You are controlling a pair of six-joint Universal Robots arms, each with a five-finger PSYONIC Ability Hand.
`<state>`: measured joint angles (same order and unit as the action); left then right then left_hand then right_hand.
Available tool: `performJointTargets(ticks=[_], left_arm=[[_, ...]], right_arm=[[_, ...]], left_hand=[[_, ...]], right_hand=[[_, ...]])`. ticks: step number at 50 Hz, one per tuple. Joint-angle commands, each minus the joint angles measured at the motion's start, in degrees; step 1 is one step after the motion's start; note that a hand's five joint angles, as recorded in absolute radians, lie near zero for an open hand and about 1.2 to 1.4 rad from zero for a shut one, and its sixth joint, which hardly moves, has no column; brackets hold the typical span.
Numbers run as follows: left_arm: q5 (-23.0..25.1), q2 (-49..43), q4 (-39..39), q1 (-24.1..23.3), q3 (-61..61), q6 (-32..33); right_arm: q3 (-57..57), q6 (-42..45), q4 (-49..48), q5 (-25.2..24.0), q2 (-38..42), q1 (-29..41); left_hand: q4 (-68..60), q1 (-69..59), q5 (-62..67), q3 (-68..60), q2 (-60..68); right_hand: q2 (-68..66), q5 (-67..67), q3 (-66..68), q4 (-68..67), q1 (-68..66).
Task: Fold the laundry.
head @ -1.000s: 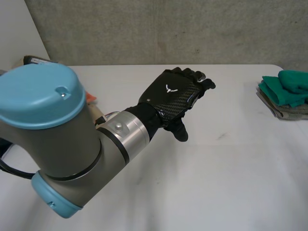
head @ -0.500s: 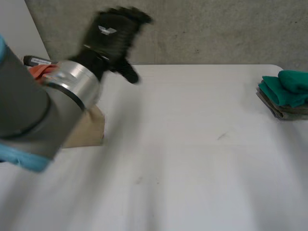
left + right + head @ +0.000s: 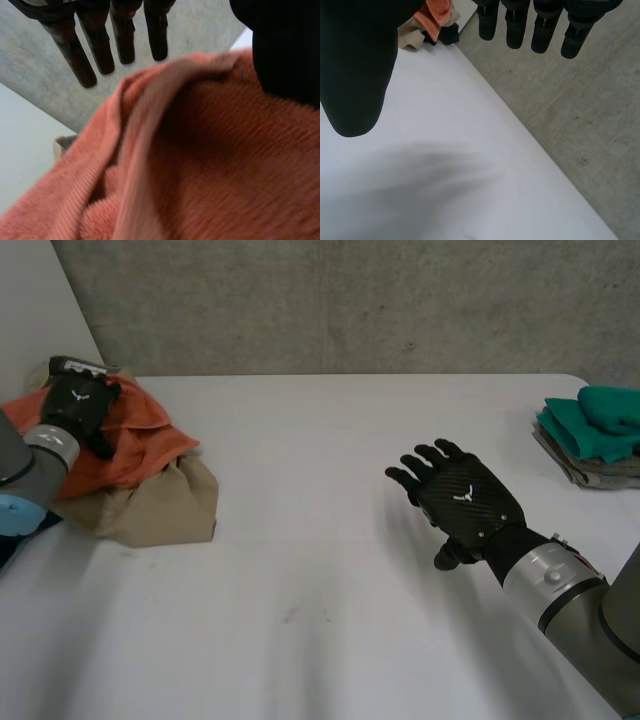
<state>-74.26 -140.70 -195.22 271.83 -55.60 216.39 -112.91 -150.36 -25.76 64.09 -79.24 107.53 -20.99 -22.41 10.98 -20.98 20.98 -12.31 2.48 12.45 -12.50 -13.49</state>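
A heap of laundry lies at the table's far left: an orange towel (image 3: 135,445) on top of a beige cloth (image 3: 165,508). My left hand (image 3: 80,403) rests over the top of the orange towel. In the left wrist view its fingers (image 3: 82,60) are straight against the concrete wall, past the orange towel (image 3: 200,165), which bunches under the palm, with the thumb beside a raised fold. My right hand (image 3: 462,498) hovers open over the bare table right of the middle, fingers spread. In the right wrist view its fingers (image 3: 517,25) point toward the distant heap (image 3: 434,17).
A folded stack stands at the table's right edge: teal cloths (image 3: 598,422) on a grey one (image 3: 600,475). The white table (image 3: 320,570) lies bare between the heap and the stack. A concrete wall (image 3: 350,300) runs behind the far edge.
My left arm swung from the middle of the table over to the far-left heap, and its hand came down on the orange towel. My right hand came into view over the table.
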Motion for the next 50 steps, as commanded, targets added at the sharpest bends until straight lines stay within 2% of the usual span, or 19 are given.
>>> performJointTargets(ticks=[1,3,7,11,12,16,19,22,23,27,29,30,31,32,33,38,42,47,50], left_arm=[[-0.53,-2.74,0.1,-1.29,3.31,0.62],[-0.88,-1.51,0.19,-2.44,2.61,0.44],[-2.81,8.14,-0.16,-7.62,-3.88,-2.19],[-3.08,17.72,-0.16,-11.48,-8.98,-10.61],[-3.08,21.05,0.18,-13.93,-10.65,-14.9],[-2.55,27.05,0.54,-20.88,-14.87,-23.63],[-2.55,28.2,0.45,-26.76,-18.3,-27.15],[-2.64,26.8,0.54,-32.48,-19.45,-27.51],[-2.99,24.62,0.63,-36.16,-19.37,-27.68],[-2.99,18.99,1.5,-44.6,-18.31,-27.95],[-2.99,18.36,1.77,-46.47,-18.14,-28.21],[-3.17,18.01,1.77,-46.91,-18.22,-28.21],[-3.43,18.01,1.68,-46.92,-18.57,-28.13],[-3.61,18.09,1.77,-46.92,-18.57,-27.86],[-3.61,18.27,1.77,-47.0,-18.57,-27.95],[-5.01,22.04,1.94,-47.0,-19.19,-27.95],[-8.08,27.22,2.12,-45.17,-21.56,-27.6],[-12.66,37.68,3.17,-36.12,-29.11,-27.33],[-13.54,42.15,3.79,-32.95,-34.63,-26.81]], right_arm=[[-1.52,-0.11,0.01,0.07,-0.38,-0.3],[-1.52,-0.2,0.1,0.41,-0.82,-0.47],[-1.17,-0.2,0.01,2.17,-1.61,-1.97],[-0.03,-0.29,0.01,5.5,-3.54,-3.98],[0.15,-0.46,0.01,6.12,-3.98,-4.34],[0.85,-0.9,0.01,9.11,-6.44,-5.75],[1.03,-1.43,0.01,11.22,-8.38,-6.71],[1.03,-2.13,0.1,11.93,-9.35,-7.24],[1.03,-2.31,0.1,12.02,-9.35,-7.33],[1.03,-2.66,0.1,12.02,-9.35,-8.65],[1.03,-2.66,0.1,12.02,-9.26,-9.09],[1.03,-2.66,0.1,11.93,-9.26,-9.7],[1.03,-2.57,0.1,11.84,-9.26,-10.05],[1.11,-2.57,0.1,11.84,-9.26,-10.32],[1.11,-2.57,0.1,11.84,-9.18,-10.67],[2.34,-2.57,0.27,11.67,-8.56,-11.55],[3.83,-2.4,2.55,11.4,-8.65,-11.46],[7.44,-2.05,10.89,9.13,-8.65,-10.5],[10.86,-1.61,20.29,5.0,-8.65,-7.16]], left_hand=[[-58.87,-57.45,58.88,-58.88,58.88],[-59.01,-57.59,59.02,-59.02,59.02],[-59.01,-57.59,59.02,-59.02,59.02],[-59.01,-57.59,59.02,-59.02,59.02],[-59.01,-57.59,59.02,-59.02,59.02],[-59.01,-57.59,59.02,-59.02,59.02],[-59.01,-57.59,59.02,-59.02,59.02],[-59.01,-57.59,59.02,-59.02,59.02],[-59.01,-57.59,59.02,-59.02,59.02],[-59.01,-57.59,59.02,-59.02,59.02],[-59.01,-57.59,59.02,-59.02,59.02],[-59.01,-57.59,59.02,-59.02,59.02],[-24.89,-23.48,24.91,-24.9,24.9],[-3.4,-1.98,3.42,-3.41,3.41],[10.99,12.41,-10.98,10.98,-10.98],[10.44,11.86,-10.43,10.43,-10.43],[9.77,11.19,-9.76,9.76,-9.76],[9.26,10.68,-9.25,9.26,-9.26],[8.59,10.01,-8.58,8.59,-8.59]], right_hand=[[2.31,-2.48,-2.45,2.5,3.49],[2.31,-2.48,-2.45,2.5,3.49],[2.31,-2.48,-2.45,2.5,3.49],[2.31,-2.48,-2.45,2.5,3.49],[2.31,-2.48,-2.45,2.5,3.49],[2.31,-2.48,-2.45,2.5,3.49],[2.31,-2.48,-2.45,2.5,3.49],[2.31,-2.48,-2.45,2.5,3.49],[2.31,-2.48,-2.45,2.5,3.49],[2.31,-2.48,-2.45,2.5,3.49],[2.31,-2.48,-2.45,2.5,3.49],[2.31,-2.48,-2.45,2.5,3.49],[2.31,-2.48,-2.45,2.5,3.49],[2.31,-2.48,-2.45,2.5,3.49],[2.31,-2.48,-2.45,2.5,3.49],[2.31,-2.48,-2.45,2.5,3.49],[2.31,-2.48,-2.45,2.5,3.49],[2.31,-2.48,-2.45,2.5,3.49],[2.31,-2.48,-2.45,2.5,3.49]])
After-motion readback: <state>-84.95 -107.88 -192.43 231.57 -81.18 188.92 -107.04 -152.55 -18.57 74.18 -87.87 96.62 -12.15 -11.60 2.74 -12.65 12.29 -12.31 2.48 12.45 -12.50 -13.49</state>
